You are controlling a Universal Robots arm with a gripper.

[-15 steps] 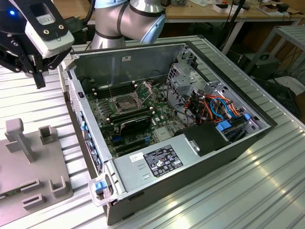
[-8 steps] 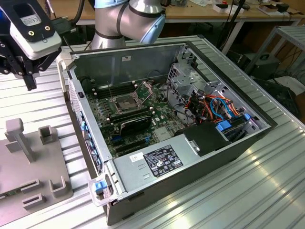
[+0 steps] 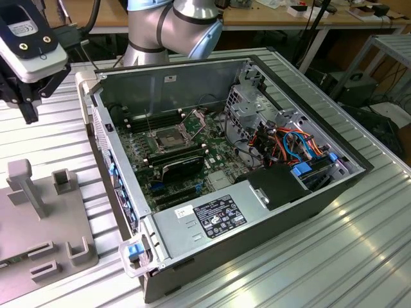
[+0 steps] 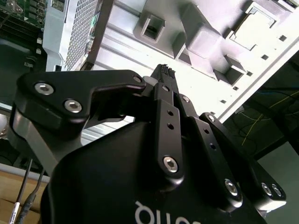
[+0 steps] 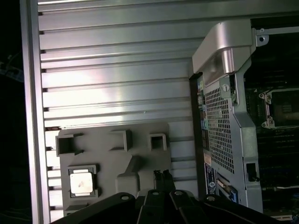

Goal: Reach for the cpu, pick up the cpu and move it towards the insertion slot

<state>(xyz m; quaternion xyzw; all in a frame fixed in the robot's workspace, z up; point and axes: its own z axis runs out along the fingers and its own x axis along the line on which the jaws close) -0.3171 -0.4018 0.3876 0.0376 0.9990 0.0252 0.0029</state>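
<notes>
1. Hovering at the exterior view's far left, the gripper hangs above the ribbed metal table, outside the open computer case.
2. Its fingertips sit close together, with nothing between them.
3. In the first wrist view, the cpu lies flat in a square recess of the grey fixture plate, near the gripper but untouched.
4. The insertion slot sits on the motherboard inside the case, well apart from the cpu.

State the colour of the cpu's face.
The cpu is dull silver-grey; first wrist view shows it best.
</notes>
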